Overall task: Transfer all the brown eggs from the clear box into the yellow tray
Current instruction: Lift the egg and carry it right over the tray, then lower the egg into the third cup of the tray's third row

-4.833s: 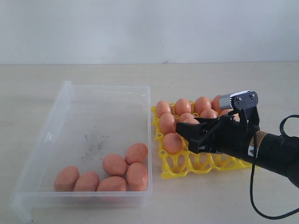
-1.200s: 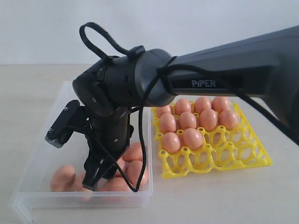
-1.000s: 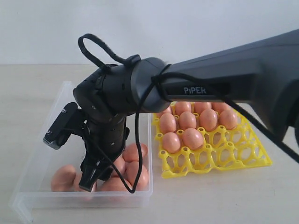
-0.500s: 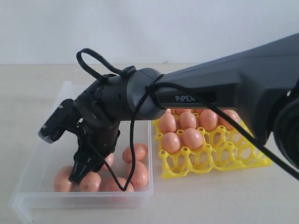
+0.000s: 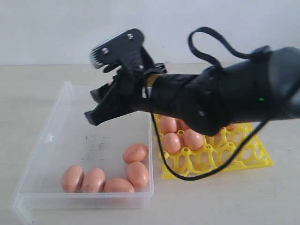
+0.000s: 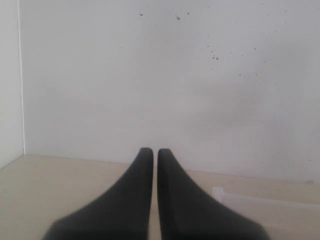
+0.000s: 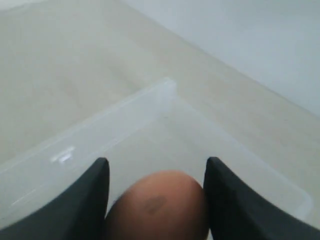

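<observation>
In the exterior view the right gripper [image 5: 99, 107] hung above the shallow, transparent plastic clear box [image 5: 56, 126]. Its dark arm [image 5: 225, 101] crossed over the bright yellow tray [image 5: 255, 157] of open plastic lattice. Five smooth, oval, orange-brown eggs [image 5: 118, 185] lay at the box's near end. A few more [image 5: 193, 139] sat in tray cups, and the arm hid much of the tray. No writing could be read on arm, box or tray. The left wrist view showed the left gripper [image 6: 150, 165] pressed almost together, holding nothing and facing a blank wall [image 6: 165, 75]. In the right wrist view the black fingers [image 7: 87, 200] were clamped on either flank of one brown egg [image 7: 157, 210], which bore a small dark smudge, above the box. The egg looked light, rigid, smooth and brittle. I judged a gentle hold across its widest middle safest, lest it slip or crack.
</observation>
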Motion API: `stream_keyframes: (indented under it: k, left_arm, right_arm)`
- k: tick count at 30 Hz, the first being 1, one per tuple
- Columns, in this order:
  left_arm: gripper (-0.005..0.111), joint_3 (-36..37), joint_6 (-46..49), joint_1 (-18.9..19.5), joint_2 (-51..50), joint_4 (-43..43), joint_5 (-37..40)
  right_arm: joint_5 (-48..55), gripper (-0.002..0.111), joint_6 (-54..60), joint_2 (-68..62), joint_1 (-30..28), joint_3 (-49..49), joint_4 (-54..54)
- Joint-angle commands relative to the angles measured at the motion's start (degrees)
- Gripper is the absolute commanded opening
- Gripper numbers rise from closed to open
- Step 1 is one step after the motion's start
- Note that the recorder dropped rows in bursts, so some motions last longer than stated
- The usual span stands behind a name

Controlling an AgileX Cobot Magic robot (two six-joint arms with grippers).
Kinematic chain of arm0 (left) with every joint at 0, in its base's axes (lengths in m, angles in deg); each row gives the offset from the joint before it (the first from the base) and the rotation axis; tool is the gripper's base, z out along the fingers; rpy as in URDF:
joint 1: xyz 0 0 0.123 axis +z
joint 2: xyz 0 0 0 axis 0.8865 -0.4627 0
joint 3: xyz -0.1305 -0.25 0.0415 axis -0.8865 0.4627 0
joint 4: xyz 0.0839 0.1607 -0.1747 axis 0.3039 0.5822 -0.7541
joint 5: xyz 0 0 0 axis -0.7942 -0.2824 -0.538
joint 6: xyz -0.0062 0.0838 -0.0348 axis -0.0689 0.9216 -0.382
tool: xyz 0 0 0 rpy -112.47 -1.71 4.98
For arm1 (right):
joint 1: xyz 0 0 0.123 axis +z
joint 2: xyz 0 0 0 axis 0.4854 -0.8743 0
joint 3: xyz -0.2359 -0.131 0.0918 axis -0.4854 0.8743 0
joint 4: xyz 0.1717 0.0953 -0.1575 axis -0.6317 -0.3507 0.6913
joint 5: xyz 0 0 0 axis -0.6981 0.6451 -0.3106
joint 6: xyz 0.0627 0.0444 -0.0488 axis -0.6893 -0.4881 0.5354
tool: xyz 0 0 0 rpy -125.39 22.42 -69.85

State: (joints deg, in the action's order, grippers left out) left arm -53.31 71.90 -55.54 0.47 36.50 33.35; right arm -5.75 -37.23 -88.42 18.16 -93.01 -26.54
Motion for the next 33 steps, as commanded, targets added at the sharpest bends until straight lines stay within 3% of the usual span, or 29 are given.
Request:
stream_keyframes:
  k: [1, 9, 15, 18, 33]
  left_arm:
    - [0.004, -0.05, 0.31, -0.08, 0.12, 0.23, 0.17]
    - [0.004, -0.05, 0.31, -0.08, 0.12, 0.23, 0.17]
    - [0.004, -0.05, 0.31, -0.08, 0.12, 0.23, 0.17]
    - [0.004, -0.05, 0.31, -0.08, 0.12, 0.23, 0.17]
    - [0.004, -0.05, 0.31, -0.08, 0.12, 0.23, 0.17]
  right_arm:
    - [-10.68, 0.000, -0.19, 7.32, -5.59, 10.15, -4.27]
    - [-21.43, 0.000, -0.99, 14.33, -17.33, 27.00, -3.55]
    - [-29.12, 0.000, -5.36, 11.69, -22.65, 33.06, 2.53]
    - [-30.88, 0.000, -7.62, 9.65, -23.35, 33.55, 6.67]
    - [-38.01, 0.000, -6.49, -2.45, -23.35, 33.65, 3.08]
